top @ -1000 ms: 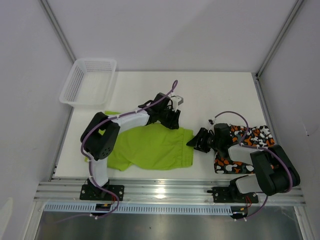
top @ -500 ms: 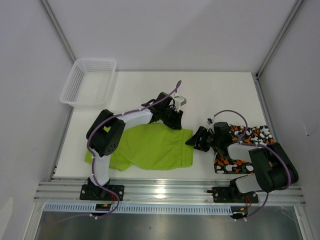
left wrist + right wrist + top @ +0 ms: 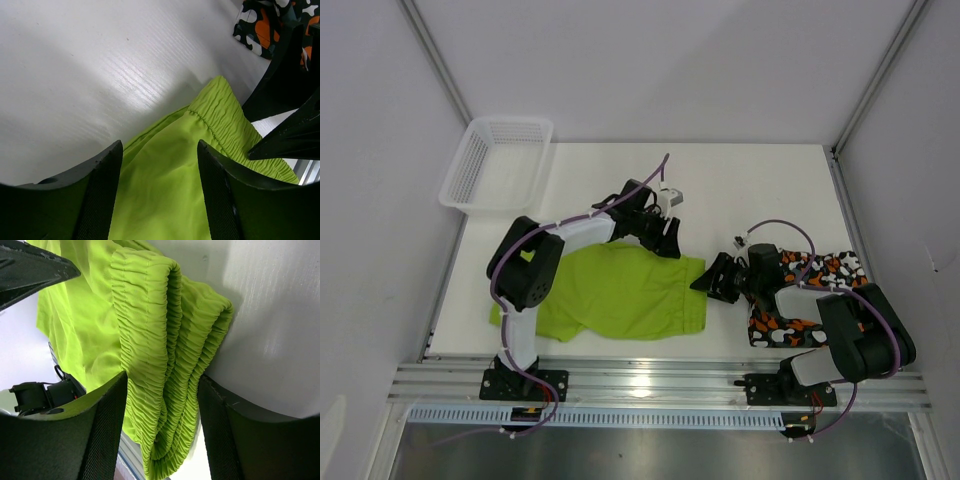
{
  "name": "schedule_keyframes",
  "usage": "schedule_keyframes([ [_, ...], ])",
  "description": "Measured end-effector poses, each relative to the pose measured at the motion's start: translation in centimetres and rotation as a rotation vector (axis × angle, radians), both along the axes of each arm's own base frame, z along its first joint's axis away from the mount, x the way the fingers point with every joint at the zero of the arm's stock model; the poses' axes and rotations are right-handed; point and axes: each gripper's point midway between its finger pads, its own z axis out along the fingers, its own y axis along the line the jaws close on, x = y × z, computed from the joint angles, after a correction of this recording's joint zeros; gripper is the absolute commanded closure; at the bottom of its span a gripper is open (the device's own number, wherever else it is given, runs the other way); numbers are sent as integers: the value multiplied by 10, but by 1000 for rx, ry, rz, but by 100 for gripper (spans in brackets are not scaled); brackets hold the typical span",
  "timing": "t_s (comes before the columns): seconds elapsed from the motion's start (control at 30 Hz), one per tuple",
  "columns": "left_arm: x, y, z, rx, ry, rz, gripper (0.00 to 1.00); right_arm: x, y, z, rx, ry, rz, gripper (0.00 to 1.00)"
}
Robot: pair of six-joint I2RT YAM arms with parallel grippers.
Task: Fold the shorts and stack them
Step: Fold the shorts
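Observation:
The lime green shorts (image 3: 620, 295) lie folded flat on the table's left half, waistband to the right. My left gripper (image 3: 668, 238) hovers over their far right corner; its jaws stand open, with green cloth (image 3: 165, 200) lying loose beneath them (image 3: 159, 150). My right gripper (image 3: 705, 280) is at the waistband's right edge. Its open jaws straddle the bunched elastic waistband (image 3: 150, 315), which fills most of the gap (image 3: 162, 382). The camouflage shorts (image 3: 825, 270) lie folded at the right, partly under the right arm, and show in the left wrist view's top corner (image 3: 260, 30).
A white mesh basket (image 3: 498, 163) stands at the far left corner of the table. The two grippers are close together, the right one's fingers (image 3: 280, 140) showing in the left wrist view. Bare table (image 3: 760, 190) lies behind the shorts.
The left gripper has opened wider and shifted slightly toward the far left. The right gripper has opened a little. Neither pair of shorts has moved.

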Motion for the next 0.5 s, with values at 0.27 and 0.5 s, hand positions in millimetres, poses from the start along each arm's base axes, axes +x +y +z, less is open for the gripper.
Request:
schedule_keyframes([
  [0.27, -7, 2, 2, -25, 25, -47, 47, 0, 0, 0, 2, -3, 5, 40],
  [0.5, -14, 2, 3, -40, 44, -85, 79, 0, 0, 0, 3, -5, 7, 41],
])
